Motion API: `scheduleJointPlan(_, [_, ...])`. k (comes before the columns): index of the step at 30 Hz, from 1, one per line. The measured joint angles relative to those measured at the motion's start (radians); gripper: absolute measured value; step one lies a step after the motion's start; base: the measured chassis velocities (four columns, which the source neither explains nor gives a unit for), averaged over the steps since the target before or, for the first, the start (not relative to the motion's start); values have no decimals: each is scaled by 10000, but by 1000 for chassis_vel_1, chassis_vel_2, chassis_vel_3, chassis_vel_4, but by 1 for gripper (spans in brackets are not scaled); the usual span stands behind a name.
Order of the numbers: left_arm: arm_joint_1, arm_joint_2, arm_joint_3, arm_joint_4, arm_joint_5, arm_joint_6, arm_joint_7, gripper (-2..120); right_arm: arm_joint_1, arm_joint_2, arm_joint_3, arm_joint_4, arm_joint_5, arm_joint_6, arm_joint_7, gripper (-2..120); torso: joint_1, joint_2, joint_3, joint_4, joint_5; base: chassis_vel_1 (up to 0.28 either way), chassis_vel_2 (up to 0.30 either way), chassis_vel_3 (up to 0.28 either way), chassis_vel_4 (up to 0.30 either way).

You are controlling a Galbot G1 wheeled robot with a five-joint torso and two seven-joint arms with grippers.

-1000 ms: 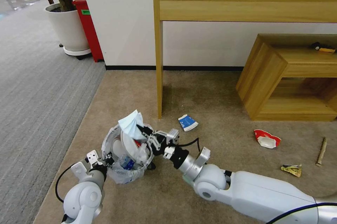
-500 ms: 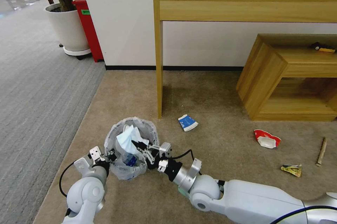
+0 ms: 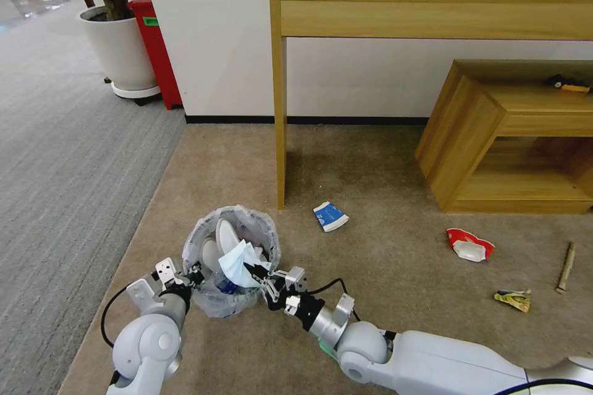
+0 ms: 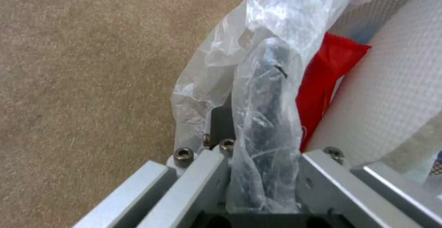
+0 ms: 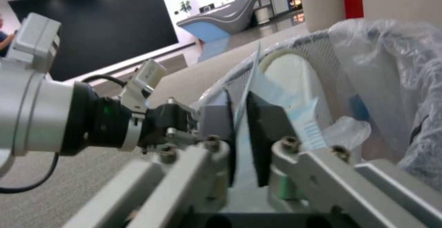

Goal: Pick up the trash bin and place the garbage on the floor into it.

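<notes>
Right gripper (image 3: 256, 273) pinching blue mask (image 3: 236, 263) over trash bin (image 3: 262, 231); left gripper (image 3: 196, 276) clamping bin's rim. Slippers inside; carton (image 3: 330, 216), cup (image 3: 469, 245), wrapper (image 3: 514, 299), stick (image 3: 565, 267) left on carpet (image 3: 370, 160).

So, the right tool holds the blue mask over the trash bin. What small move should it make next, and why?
Probably open the right tool and let the blue mask drop. The mask is pinched between its fingers just above the trash bin, which the left tool grips by the bagged rim. The bin is already full with white slippers, so releasing low may keep it inside.
</notes>
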Motion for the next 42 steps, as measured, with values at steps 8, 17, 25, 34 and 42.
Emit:
scheduleJointPlan(8, [148,-144,107,-41,131,-11,84,0,47,148,99,-103,-81,-28,46,45,-1,0,0,0,1,0,0,0,0])
scheduleJointPlan(17, [297,-255,215,-85,302,-40,152,0,95,199,388,-16,-105,-55,167,78,-1,0,0,0,0,0,0,0,0])
scheduleJointPlan(25, [302,-292,198,177,456,-89,204,0,-101,239,1350,311,-155,-389,877,100,0,0,0,0,0,0,0,0,0])
scheduleJointPlan(34, [261,-384,206,379,622,-159,256,0,-242,171,2514,395,-194,-609,1203,100,0,0,-1,1,2,0,0,0,0])
scheduleJointPlan(42, [220,-448,252,366,657,-131,245,0,-519,59,2635,519,-324,-599,1124,100,-1,3,0,0,0,0,0,0,0])
